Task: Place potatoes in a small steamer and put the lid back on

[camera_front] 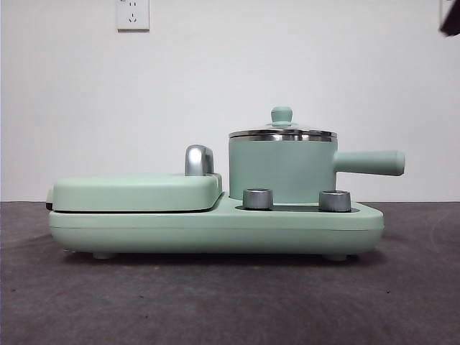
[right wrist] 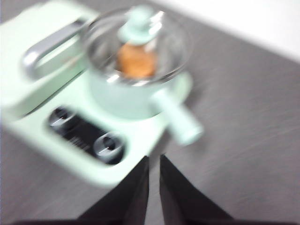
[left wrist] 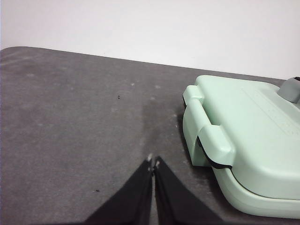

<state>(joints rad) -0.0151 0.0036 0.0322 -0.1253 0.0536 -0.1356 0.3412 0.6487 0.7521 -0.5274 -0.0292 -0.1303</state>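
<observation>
The small steamer [camera_front: 282,171] is a mint-green pot with a steel rim and a straight side handle, standing on the right half of the green cooker base. The glass lid [camera_front: 282,130] with its green knob rests on it. Through the glass, the blurred right wrist view shows the orange-brown potato [right wrist: 136,61] inside the steamer [right wrist: 126,96], under the lid [right wrist: 138,33]. My right gripper [right wrist: 153,159] is shut and empty, above and away from the pot handle. My left gripper [left wrist: 153,162] is shut and empty over bare table, beside the closed griddle.
The green cooker base [camera_front: 215,226] carries a flat closed griddle [camera_front: 136,192] with a chrome handle [camera_front: 198,159] on its left half and two steel knobs [camera_front: 258,198] in front. A black arm tip [camera_front: 451,20] shows at the top right corner. A wall socket [camera_front: 133,14] is behind.
</observation>
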